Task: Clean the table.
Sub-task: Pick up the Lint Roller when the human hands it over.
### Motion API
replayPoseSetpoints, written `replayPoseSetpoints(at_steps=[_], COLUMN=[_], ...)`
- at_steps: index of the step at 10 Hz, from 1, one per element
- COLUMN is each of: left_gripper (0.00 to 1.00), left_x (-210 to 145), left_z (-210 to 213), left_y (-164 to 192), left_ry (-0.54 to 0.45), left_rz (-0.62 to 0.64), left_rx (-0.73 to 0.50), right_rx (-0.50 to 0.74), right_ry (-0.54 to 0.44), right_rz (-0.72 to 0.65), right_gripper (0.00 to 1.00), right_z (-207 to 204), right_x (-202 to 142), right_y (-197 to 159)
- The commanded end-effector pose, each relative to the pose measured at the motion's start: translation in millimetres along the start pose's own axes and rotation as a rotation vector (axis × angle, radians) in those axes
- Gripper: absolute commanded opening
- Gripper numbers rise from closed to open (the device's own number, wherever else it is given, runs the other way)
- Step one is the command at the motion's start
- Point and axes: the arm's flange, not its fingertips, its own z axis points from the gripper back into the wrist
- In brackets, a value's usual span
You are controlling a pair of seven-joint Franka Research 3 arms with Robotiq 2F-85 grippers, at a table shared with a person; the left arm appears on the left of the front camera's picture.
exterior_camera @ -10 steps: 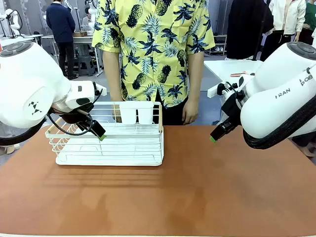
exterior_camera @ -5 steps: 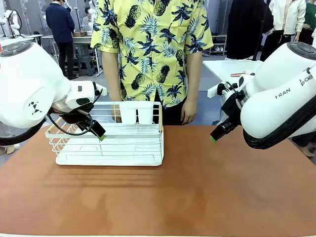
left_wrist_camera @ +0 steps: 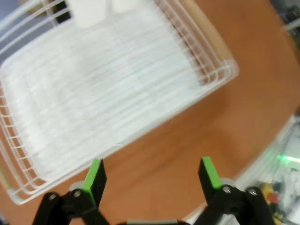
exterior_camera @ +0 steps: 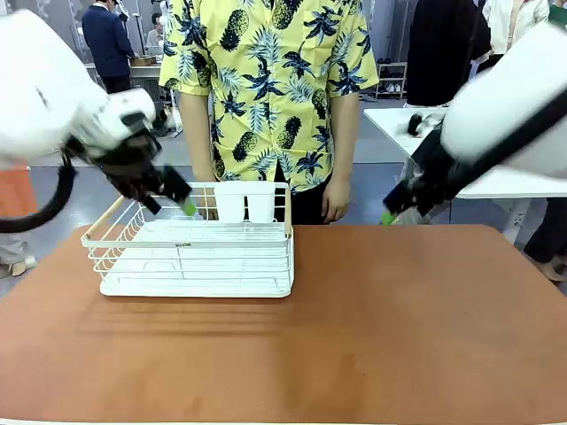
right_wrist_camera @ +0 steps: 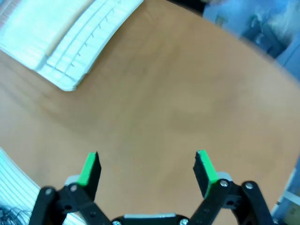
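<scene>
The table (exterior_camera: 372, 336) is a wide reddish-brown top with rounded corners. On its far left stands a white wire rack (exterior_camera: 195, 257), which the left wrist view sees from above as the rack (left_wrist_camera: 93, 93). My left gripper (exterior_camera: 177, 199) hangs above the table on the rack's near side, and in its own wrist view that gripper (left_wrist_camera: 151, 174) stands open with nothing between its fingers. My right gripper (exterior_camera: 394, 208) hovers over the table's far right part. The right wrist view shows it (right_wrist_camera: 146, 168) open and empty above bare table (right_wrist_camera: 168, 93).
A person in a yellow patterned shirt (exterior_camera: 266, 88) stands at the far edge, hands hanging behind the rack. Two white cups (exterior_camera: 245, 202) sit at the rack's back. A white-topped table (exterior_camera: 416, 124) stands behind on the right.
Both arms have swung upward and back from the table, blurred in motion. The left gripper rose on the rack's near side; the right gripper lifted toward the far edge. Both stay open.
</scene>
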Motion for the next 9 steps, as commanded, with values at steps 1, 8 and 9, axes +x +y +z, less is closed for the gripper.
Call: replayPoseSetpoints(at_steps=[1,8,9], left_gripper=[1.00,1.00,1.00], left_x=[8,-89,-104], left_z=[54,164,171], left_y=[49,209,231], left_ry=[0.032,-0.106,-0.106], left_rz=[0.183,0.569,0.572], left_rx=[-0.269,-0.796,-0.796], right_rx=[0.218,0.785,0.855], right_ry=[0.014,0.007,0.013], right_rz=[-0.235,-0.825,-0.821], right_gripper=[1.00,1.00,1.00], right_z=[55,138,144], right_x=[13,-58,-76], right_y=[-51,-225,-252])
